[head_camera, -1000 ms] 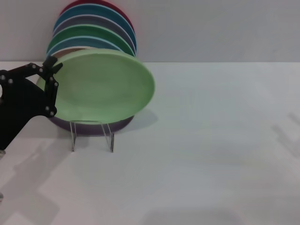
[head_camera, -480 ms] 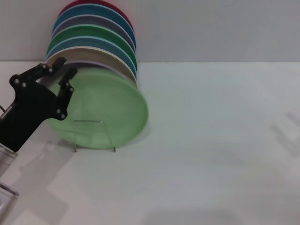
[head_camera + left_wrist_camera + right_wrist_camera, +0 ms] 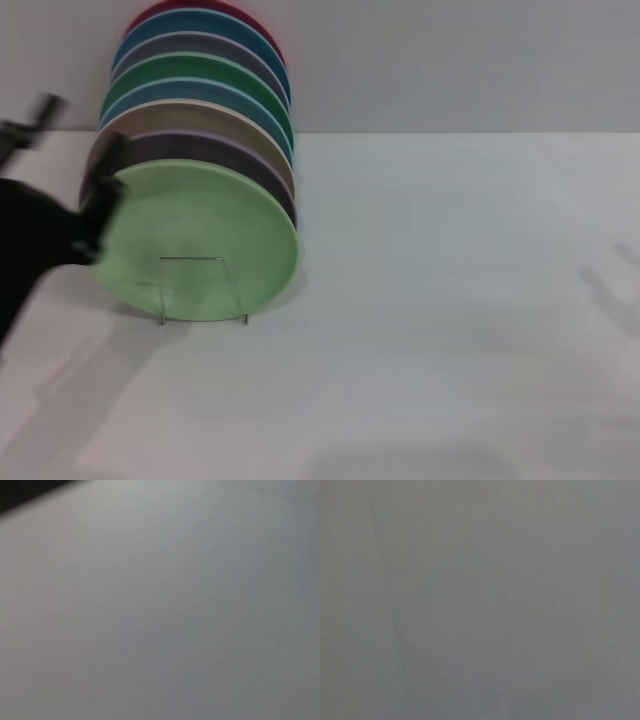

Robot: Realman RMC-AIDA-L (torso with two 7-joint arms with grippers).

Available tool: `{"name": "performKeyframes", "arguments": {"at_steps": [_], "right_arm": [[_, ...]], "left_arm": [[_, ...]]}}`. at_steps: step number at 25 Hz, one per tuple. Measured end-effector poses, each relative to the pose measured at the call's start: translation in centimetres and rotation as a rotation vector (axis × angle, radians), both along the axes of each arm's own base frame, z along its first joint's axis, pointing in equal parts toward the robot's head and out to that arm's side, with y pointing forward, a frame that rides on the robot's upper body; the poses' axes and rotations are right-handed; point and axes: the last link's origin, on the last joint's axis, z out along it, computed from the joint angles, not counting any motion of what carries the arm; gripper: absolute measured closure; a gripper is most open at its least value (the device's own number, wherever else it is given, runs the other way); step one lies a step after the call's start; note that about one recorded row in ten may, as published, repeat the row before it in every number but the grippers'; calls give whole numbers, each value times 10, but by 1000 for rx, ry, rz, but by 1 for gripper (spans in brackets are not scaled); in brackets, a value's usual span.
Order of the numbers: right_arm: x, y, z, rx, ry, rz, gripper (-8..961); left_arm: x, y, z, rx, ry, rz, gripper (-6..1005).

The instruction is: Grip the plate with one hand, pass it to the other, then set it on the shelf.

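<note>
**Desk:** Mint-green plastic, matte and plain: is the plate (image 3: 200,240) on the shelf (image 3: 200,290) yet?

**Photographer:** By the look of it, yes. It stands on edge at the front of the row, at about nine o'clock in the head view, its lower rim behind the thin metal wire frame of the rack. The rack is narrower than the plate and see-through, so the green shows straight through it.

**Desk:** And the arms?

**Photographer:** The left gripper (image 3: 60,225) sits at the plate's nine o'clock edge, a black blur. One dark finger lies by the rim, another points off toward ten o'clock; they look spread apart, and no clamp on the rim can be made out. The right gripper appears nowhere; both wrist views show only blank grey.

**Desk:** So what remains?

**Photographer:** Likely only clearing the arm away. The grip, the pass and the placing appear finished.

**Desk:** Behind it?

**Photographer:** A leaning stack of round plates (image 3: 200,100), smooth-rimmed: lavender, beige, blue, darker green, grey, teal, red at the twelve o'clock end. All rest on a pale matte table (image 3: 450,330).
</note>
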Motion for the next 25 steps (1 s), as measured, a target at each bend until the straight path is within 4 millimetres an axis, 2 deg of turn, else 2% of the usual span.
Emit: {"name": "performKeyframes", "arguments": {"at_steps": [1,4,7,11,14,17,19,24,25], "right_arm": [[0,0,0,0,0,0,201],[2,-2,-2,47,-47,-2,201],[8,-7,-11,153,-141,-29,200],[21,-10,-22,373,-256,-138,200],[34,-8,-22,432,-265,-252,197],[47,-9,-20,454,-209,-368,175],[48,-9,-21,451,-199,-378,155],[49,-5,-25,439,-183,-392,135],[49,-5,-24,442,-181,-395,135]], "left_arm": [[0,0,0,0,0,0,530],[6,-23,11,84,-144,-45,515],[-3,-31,18,21,-292,5,509],[-45,-18,26,-135,-511,213,502],[-75,-12,26,-203,-605,378,485],[-94,-12,20,-235,-640,507,468],[-96,-12,19,-236,-638,521,456],[-98,-13,13,-240,-615,554,270],[-97,-14,12,-235,-604,553,270]]}}
